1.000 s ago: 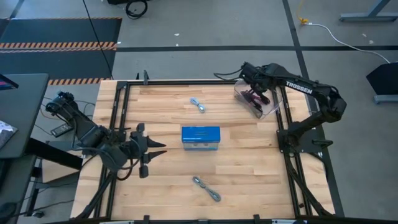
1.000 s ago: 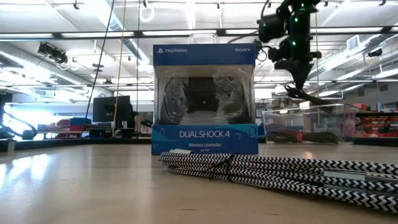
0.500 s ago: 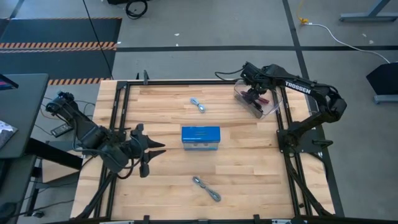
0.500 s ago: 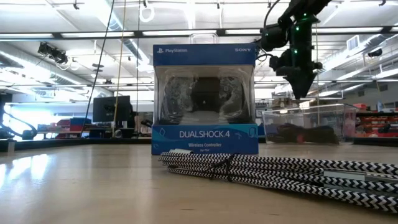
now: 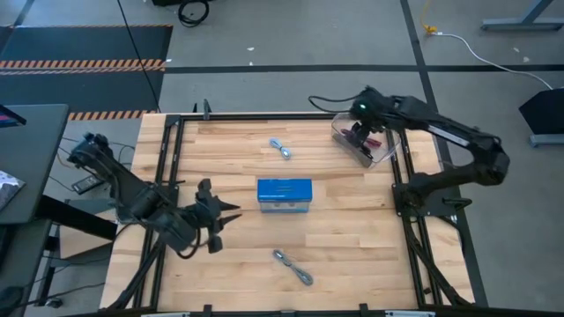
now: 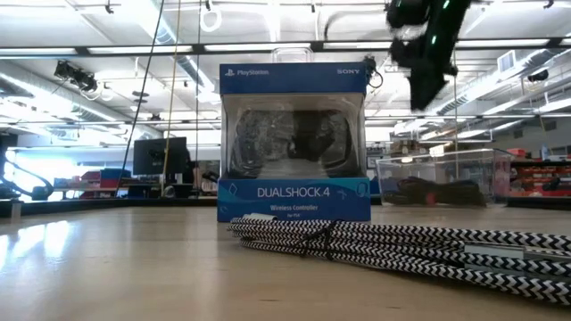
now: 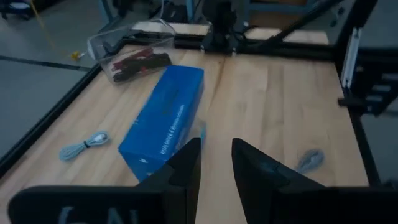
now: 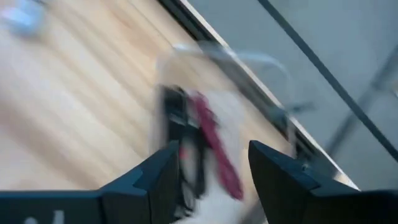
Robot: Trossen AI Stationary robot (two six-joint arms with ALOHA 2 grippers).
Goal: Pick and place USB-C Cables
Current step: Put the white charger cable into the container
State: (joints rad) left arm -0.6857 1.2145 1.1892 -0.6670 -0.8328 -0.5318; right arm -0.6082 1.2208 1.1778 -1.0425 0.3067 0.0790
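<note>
Black [image 8: 182, 140] and red [image 8: 214, 146] USB-C cables lie inside the clear plastic bin [image 5: 381, 151] at the far right. My right gripper [image 5: 358, 134] hovers open just above them, holding nothing. A pale blue cable bundle [image 5: 282, 149] lies on the wood at the far middle. A silver-grey braided cable bundle [image 5: 293, 267] lies near the front edge. My left gripper [image 5: 217, 225] stands open at the table's left, pointing at the blue box [image 5: 284, 195], with nothing between its fingers.
The blue controller box [image 6: 294, 143] stands upright in the table's middle, between both loose cables. A black frame rail [image 5: 167, 176] runs along the table's left and right sides. Bare wood lies around the box.
My right gripper has opened over the bin and let go of the cable it carried, which now lies in the bin. It has then risen clear of the bin. My left gripper has shifted slightly toward the right and near edges.
</note>
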